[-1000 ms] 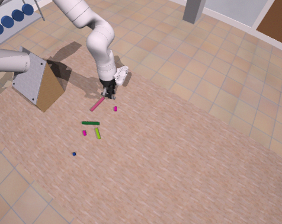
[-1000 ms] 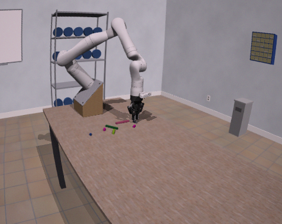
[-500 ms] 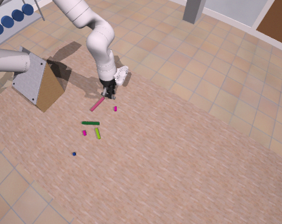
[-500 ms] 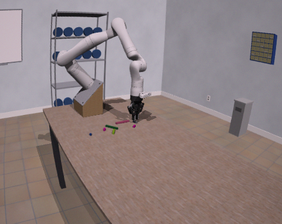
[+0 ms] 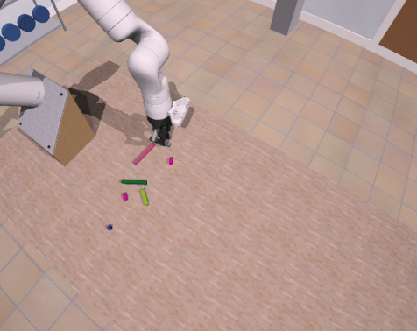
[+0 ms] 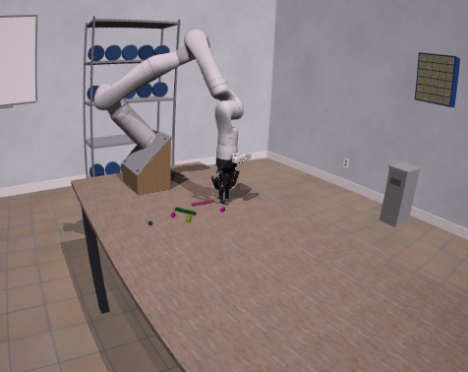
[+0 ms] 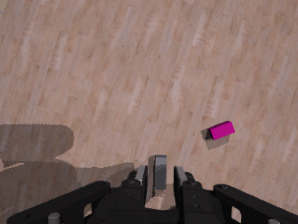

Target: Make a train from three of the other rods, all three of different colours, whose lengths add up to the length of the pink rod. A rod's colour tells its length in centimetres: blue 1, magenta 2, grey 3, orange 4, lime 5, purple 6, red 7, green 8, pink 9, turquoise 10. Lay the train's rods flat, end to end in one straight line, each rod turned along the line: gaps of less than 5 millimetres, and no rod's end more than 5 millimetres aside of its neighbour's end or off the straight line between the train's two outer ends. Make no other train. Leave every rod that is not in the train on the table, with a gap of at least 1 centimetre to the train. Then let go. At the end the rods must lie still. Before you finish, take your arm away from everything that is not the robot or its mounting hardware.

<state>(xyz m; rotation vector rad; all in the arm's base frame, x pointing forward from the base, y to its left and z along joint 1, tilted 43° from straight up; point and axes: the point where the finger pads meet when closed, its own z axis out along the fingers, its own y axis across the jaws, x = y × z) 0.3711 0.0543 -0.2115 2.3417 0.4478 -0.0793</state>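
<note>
My gripper [image 5: 160,142] [image 6: 224,201] [image 7: 160,176] is partly open, pointing down low at the table. A grey rod [image 7: 160,180] lies between its fingers with a gap on both sides; the top and exterior views hardly show it. A magenta rod [image 5: 171,160] [image 6: 222,210] [image 7: 222,130] lies close by. The pink rod [image 5: 144,154] [image 6: 203,203] lies slanted, one end near the gripper. A lime rod [image 5: 144,197] [image 6: 188,218] and a second magenta rod [image 5: 125,196] [image 6: 173,215] lie apart near the green rod [image 5: 134,181] [image 6: 185,211]. A blue rod [image 5: 109,227] [image 6: 150,222] lies farthest away.
The rods lie on the wood-patterned table [image 5: 259,228] [image 6: 281,276]. The arm's wedge-shaped base [image 5: 75,136] [image 6: 155,174] stands at the table's end, behind the pink and green rods. The table's edge passes behind the gripper.
</note>
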